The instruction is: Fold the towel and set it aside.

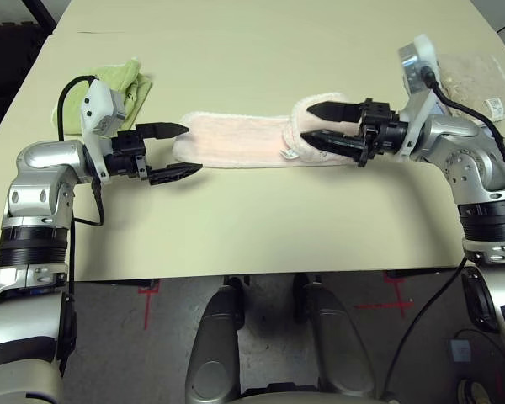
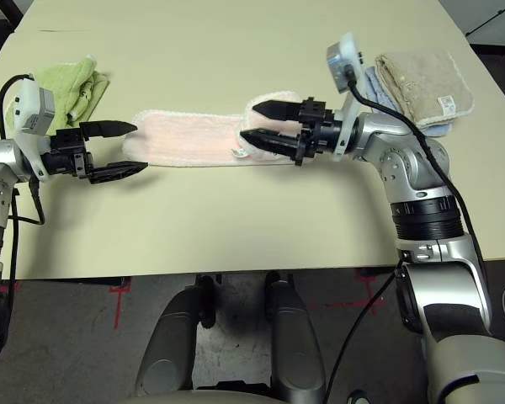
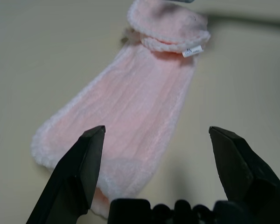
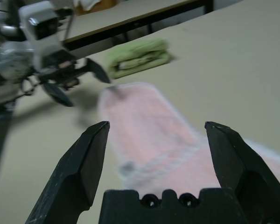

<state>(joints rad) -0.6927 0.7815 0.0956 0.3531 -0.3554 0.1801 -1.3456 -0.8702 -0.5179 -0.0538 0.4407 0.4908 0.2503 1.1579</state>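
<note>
Left eye view: towel [image 1: 236, 139] strip on beige table [image 1: 261, 227].

Even, soft overhead light falls on the table [image 1: 261, 227] with faint shadows; the right wrist view looks smeared, perhaps motion blur, its towel [image 4: 149, 135] hazy.

Pale pink towel [image 1: 240, 139] with white trim, light green towel [image 1: 128, 84] upper left, beige towel [image 2: 422, 77] over blue upper right.
</note>
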